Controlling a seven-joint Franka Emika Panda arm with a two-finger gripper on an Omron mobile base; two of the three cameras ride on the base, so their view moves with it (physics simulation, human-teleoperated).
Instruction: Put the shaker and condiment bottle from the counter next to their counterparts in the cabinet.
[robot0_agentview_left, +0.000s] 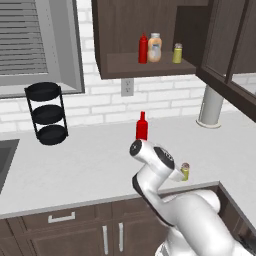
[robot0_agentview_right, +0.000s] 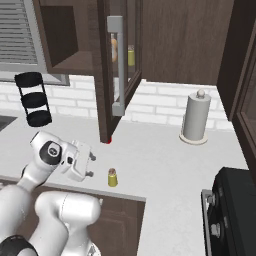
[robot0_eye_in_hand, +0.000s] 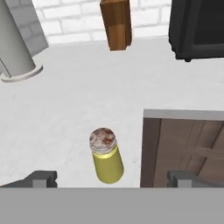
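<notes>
The mustard-yellow shaker (robot0_agentview_left: 185, 171) (robot0_agentview_right: 113, 177) (robot0_eye_in_hand: 105, 155) stands upright near the front edge of the counter (robot0_agentview_left: 85, 165). My gripper (robot0_agentview_right: 90, 165) is open just left of it and level with it, not touching. In the hand view the shaker stands between and just beyond the two fingertips (robot0_eye_in_hand: 42, 178). The short red condiment bottle (robot0_agentview_left: 142, 126) stands further back on the counter under the cabinet (robot0_agentview_left: 150, 65). On the cabinet shelf are the tan-orange bottle (robot0_agentview_left: 155, 47), the yellow-green shaker (robot0_agentview_left: 177, 53) and another red bottle (robot0_agentview_left: 143, 48).
The cabinet's glass door (robot0_agentview_right: 120, 65) hangs open over the counter. A paper towel holder (robot0_agentview_left: 210, 107) (robot0_agentview_right: 195, 117) stands at the back right, a black three-tier rack (robot0_agentview_left: 47, 112) at the back left. A black stove (robot0_agentview_right: 232, 210) is to the right.
</notes>
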